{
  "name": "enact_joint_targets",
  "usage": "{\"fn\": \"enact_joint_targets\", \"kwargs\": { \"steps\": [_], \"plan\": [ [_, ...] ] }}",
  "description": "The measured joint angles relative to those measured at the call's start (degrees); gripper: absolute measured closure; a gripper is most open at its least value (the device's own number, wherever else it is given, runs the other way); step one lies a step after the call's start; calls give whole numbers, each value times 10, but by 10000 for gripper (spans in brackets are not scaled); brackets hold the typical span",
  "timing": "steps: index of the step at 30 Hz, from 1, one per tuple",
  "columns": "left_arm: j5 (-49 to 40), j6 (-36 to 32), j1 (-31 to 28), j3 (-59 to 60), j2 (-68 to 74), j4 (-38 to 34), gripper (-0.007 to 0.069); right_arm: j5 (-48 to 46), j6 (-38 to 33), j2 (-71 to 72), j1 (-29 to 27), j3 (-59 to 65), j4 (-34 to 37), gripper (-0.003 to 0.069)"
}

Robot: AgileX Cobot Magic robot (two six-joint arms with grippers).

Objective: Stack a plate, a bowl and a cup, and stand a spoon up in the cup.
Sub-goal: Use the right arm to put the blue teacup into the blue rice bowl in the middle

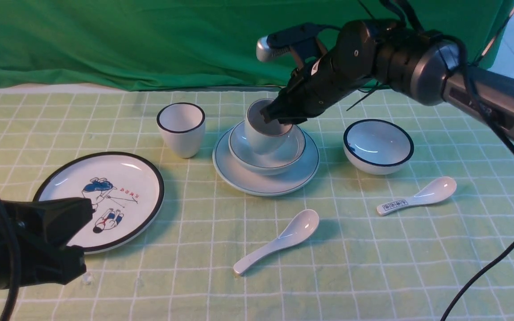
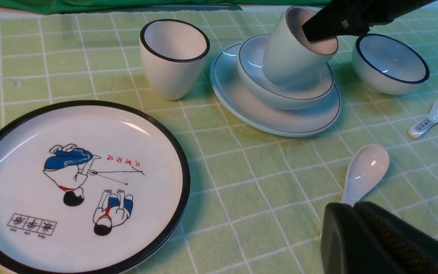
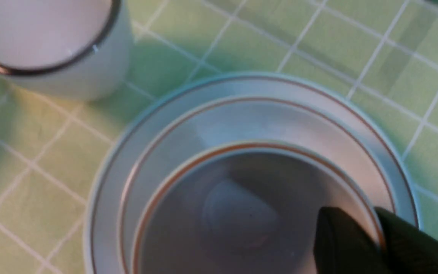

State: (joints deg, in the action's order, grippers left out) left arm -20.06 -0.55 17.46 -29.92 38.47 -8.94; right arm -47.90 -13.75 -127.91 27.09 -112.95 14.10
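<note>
The plate (image 1: 239, 178) lies mid-table with the bowl (image 1: 240, 149) in it. The cup (image 1: 261, 138) leans tilted inside the bowl. My right gripper (image 1: 279, 118) is shut on the cup's rim, one finger inside and one outside, as the right wrist view shows (image 3: 378, 224). The plain white spoon (image 1: 279, 240) lies flat on the cloth in front of the plate. My left gripper (image 1: 83, 232) is shut and empty at the near left, and in its wrist view (image 2: 350, 205) it covers the spoon's (image 2: 367, 171) handle.
A black-rimmed cup (image 1: 181, 129) stands left of the stack. A cartoon plate (image 1: 105, 196) lies at the near left. A black-rimmed bowl (image 1: 377, 147) sits to the right, with a labelled spoon (image 1: 417, 196) in front of it. A green curtain hangs behind.
</note>
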Motion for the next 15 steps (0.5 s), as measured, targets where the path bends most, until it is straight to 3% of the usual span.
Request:
{"fn": "enact_joint_targets", "kwargs": {
  "steps": [9, 15],
  "plan": [
    [0, 5, 0, 0, 0, 1, 615, -39, 1, -4, 0, -5, -16, 559],
    [0, 5, 0, 0, 0, 1, 615, -41, 1, -4, 0, -6, -15, 432]
  ]
}}
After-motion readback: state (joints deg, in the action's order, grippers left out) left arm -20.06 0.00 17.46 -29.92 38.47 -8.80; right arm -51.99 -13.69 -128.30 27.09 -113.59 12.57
